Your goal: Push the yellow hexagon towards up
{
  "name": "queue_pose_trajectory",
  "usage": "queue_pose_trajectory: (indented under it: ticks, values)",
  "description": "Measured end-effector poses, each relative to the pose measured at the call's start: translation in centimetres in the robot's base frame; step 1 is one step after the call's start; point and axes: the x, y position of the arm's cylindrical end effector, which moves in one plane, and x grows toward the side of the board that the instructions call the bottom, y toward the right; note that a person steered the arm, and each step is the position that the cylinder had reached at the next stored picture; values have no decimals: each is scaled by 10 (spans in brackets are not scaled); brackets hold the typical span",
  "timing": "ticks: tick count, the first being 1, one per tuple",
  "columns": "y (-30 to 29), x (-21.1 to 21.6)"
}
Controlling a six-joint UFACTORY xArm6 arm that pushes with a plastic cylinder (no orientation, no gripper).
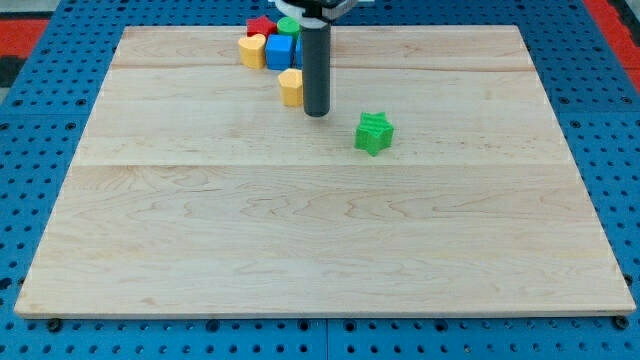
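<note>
Toward the far edge of the wooden surface (320, 240), slightly left of centre, my tip (316, 112) rests on the boards at the lower end of the straight dark rod (316, 65), which stands upright. No gripper is fitted, so nothing is open, closed or held; the rod only pushes. Just left of my tip sits the yellow hexagon (291, 87), its right side touching the rod or nearly so; whether there is a sliver of gap cannot be told. Farther away, behind the hexagon and hard against the far edge, a tight cluster of blocks: a blue cube (279, 52), a yellow block (252, 49) of rounded outline to its left, a red block (260, 25) behind those two, and a green round block (288, 25) partly hidden by the rod's upper part. Shapes of the red and yellow pieces are not clear enough to name. Right of my tip and a little nearer, apart from everything else, lies a green star (374, 132). Around the boards runs a blue perforated base (40, 150).
</note>
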Motion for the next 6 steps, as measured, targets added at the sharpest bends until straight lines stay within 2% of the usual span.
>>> queue_pose_trajectory:
  ticks: [1, 4, 6]
  values:
    - [-23, 1]
    - [-33, -48]
    - [-43, -41]
